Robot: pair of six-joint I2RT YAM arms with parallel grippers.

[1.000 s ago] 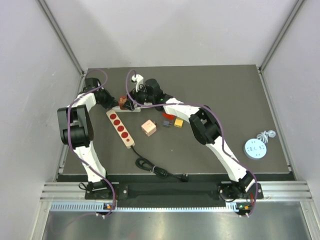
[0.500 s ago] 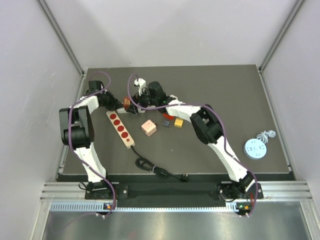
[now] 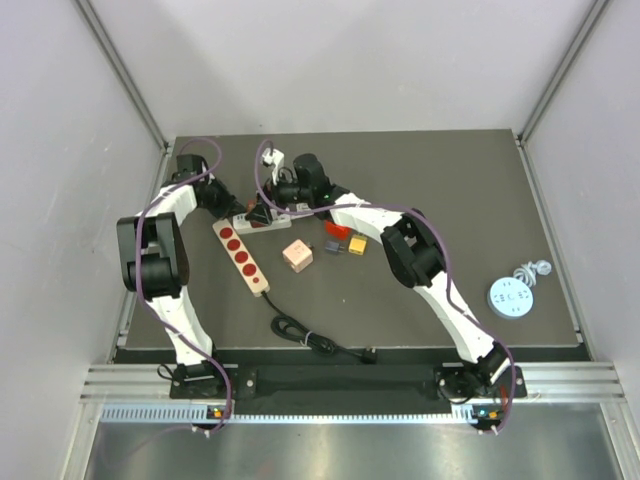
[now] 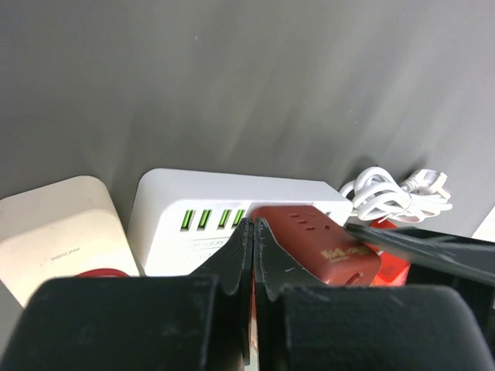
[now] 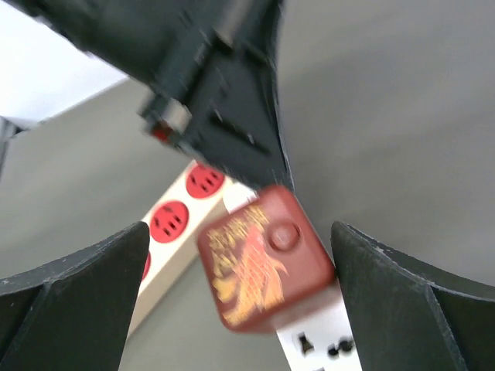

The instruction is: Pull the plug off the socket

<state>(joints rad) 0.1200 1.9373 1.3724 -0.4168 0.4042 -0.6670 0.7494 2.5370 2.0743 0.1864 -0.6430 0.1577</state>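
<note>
Plug (image 5: 263,270) between right gripper's (image 5: 240,290) 2 spread fingers (image 5: 77,301); left gripper (image 4: 252,239) closed beside it.

The right tool (image 5: 240,232) stands wide around the red plug cube (image 5: 267,270), with a gap on the left side only. Just ahead, the closed left tool (image 4: 253,228) blocks the way, touching the cube. Ahead of the left tool the desk (image 4: 232,77) is bare, with a cream power strip (image 4: 54,224) at its left and a coiled white cable (image 4: 394,193) at its right.
</note>
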